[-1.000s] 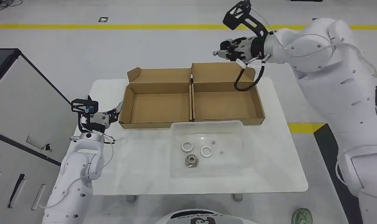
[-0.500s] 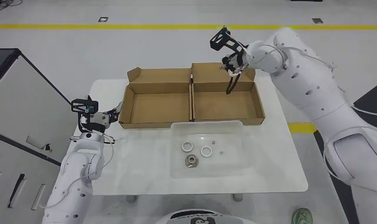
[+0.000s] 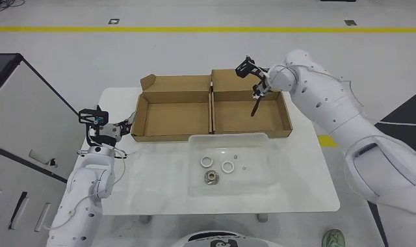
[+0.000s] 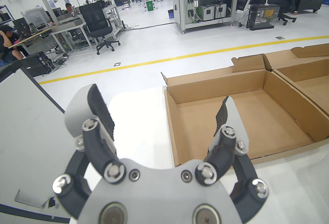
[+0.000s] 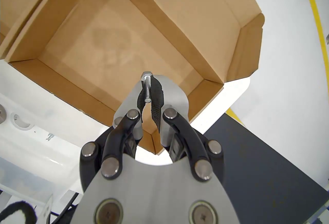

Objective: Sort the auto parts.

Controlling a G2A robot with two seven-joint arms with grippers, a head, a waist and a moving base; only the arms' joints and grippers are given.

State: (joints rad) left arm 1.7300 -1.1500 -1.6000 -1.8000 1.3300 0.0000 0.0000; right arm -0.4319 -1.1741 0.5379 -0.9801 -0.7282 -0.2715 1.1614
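Silver threaded metal bolt [image 5: 146, 90] is being gripped by the right jaws over an open brown cardboard box [image 5: 164, 19]. Left jaws are standing open beside the neighbouring cardboard box [image 4: 218, 86].

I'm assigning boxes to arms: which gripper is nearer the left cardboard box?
Left. The left gripper sits beside the left cardboard box; the right gripper, gripping a bolt, is over the neighbouring box.

Glossy white rounded arms [image 3: 328, 110], silver-plated hands [image 5: 149, 84], black linkages, bright screws, ribbed black pads [image 4: 99, 106]
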